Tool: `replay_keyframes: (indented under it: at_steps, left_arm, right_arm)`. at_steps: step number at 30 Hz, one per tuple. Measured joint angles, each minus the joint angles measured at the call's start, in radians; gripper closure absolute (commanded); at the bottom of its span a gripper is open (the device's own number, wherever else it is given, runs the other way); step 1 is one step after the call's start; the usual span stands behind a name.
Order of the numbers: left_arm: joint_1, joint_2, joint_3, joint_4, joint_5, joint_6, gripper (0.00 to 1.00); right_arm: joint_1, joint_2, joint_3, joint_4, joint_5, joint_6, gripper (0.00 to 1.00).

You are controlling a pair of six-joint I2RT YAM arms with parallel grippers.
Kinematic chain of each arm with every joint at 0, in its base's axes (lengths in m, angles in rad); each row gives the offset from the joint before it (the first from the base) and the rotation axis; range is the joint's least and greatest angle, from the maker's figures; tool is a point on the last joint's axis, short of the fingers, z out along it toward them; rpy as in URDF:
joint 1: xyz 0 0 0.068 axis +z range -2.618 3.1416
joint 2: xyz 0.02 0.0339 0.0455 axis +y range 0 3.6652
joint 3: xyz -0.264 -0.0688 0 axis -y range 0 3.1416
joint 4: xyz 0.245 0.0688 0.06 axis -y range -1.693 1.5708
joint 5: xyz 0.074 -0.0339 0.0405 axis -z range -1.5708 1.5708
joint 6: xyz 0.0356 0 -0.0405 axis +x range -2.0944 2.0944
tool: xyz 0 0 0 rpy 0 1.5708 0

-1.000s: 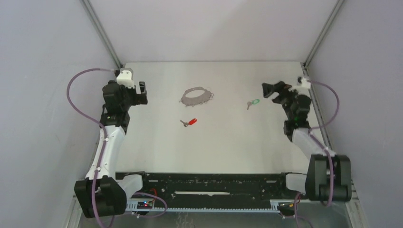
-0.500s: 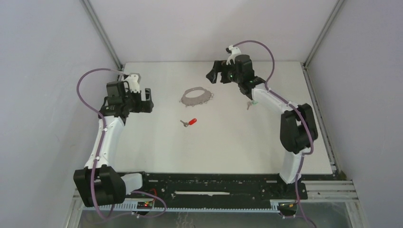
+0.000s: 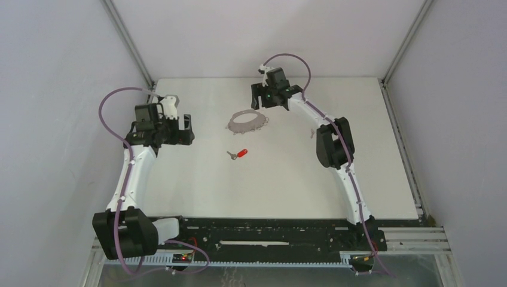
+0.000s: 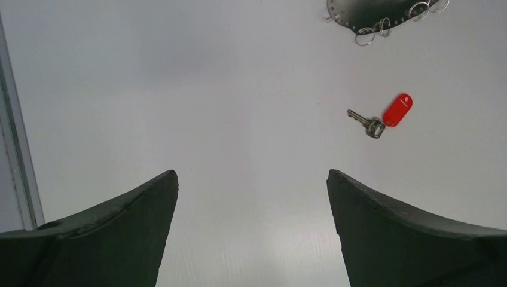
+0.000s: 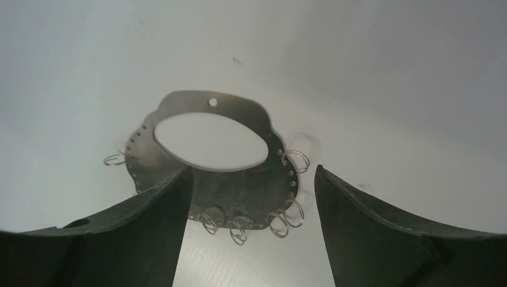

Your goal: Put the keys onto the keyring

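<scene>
The keyring [image 3: 247,121] is a flat grey oval plate with small wire rings along its edge, lying at the far middle of the table. My right gripper [image 3: 257,95] hovers just behind it, open and empty; in the right wrist view the plate [image 5: 239,191] lies between and below its jaws [image 5: 251,170]. The red-headed key [image 3: 238,154] lies nearer, apart from the keyring. My left gripper [image 3: 185,128] is open and empty, left of both; its wrist view [image 4: 251,179] shows the red key [image 4: 388,115] ahead to the right. Only a silver tip of the green key [image 3: 311,133] shows beside my right arm.
The white table [image 3: 269,185] is bounded by grey walls at the left, right and back. A metal rail [image 4: 15,149] runs along the table's left edge. The right arm stretches diagonally across the right half of the table.
My right arm has swung from the right side across to the far middle, ending behind the keyring and covering the green key. My left gripper has shifted slightly right.
</scene>
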Motion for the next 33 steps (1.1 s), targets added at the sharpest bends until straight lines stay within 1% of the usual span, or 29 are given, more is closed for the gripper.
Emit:
replay_keyframes:
  at_steps: [5,9,12,17,21,23,25,30,31,33]
  left_arm:
    - [0.000,0.001,0.009,-0.030,0.011,0.006,0.00]
    - [0.000,0.000,0.036,-0.049,0.017,0.009,0.00]
    - [0.000,-0.006,0.043,-0.052,0.018,0.014,0.00]
    - [0.000,-0.018,0.043,-0.062,0.018,0.025,0.00]
    - [0.000,-0.030,0.043,-0.067,0.017,0.034,0.00]
    - [0.000,-0.035,0.043,-0.067,0.017,0.039,0.01]
    - [0.000,-0.037,0.043,-0.067,0.018,0.043,0.01]
    - [0.000,-0.038,0.043,-0.068,0.015,0.047,0.01]
    - [0.000,-0.039,0.043,-0.068,0.014,0.050,0.01]
    - [0.000,-0.041,0.043,-0.071,0.013,0.054,0.01]
  right_arm:
    - [0.003,0.062,0.048,-0.098,0.016,0.001,0.21]
    - [0.001,0.108,0.123,-0.163,0.025,0.014,0.25]
    - [0.000,0.134,0.159,-0.184,0.030,0.030,0.33]
    - [0.001,0.152,0.160,-0.222,0.058,0.060,0.37]
    - [0.006,0.162,0.160,-0.253,0.098,0.078,0.44]
    - [0.008,0.164,0.159,-0.264,0.111,0.085,0.50]
    - [0.010,0.164,0.149,-0.262,0.122,0.093,0.60]
    - [0.018,0.120,0.048,-0.188,0.137,0.102,0.98]
    - [0.021,0.109,0.028,-0.177,0.139,0.100,1.00]
    - [0.029,0.079,-0.029,-0.146,0.150,0.101,1.00]
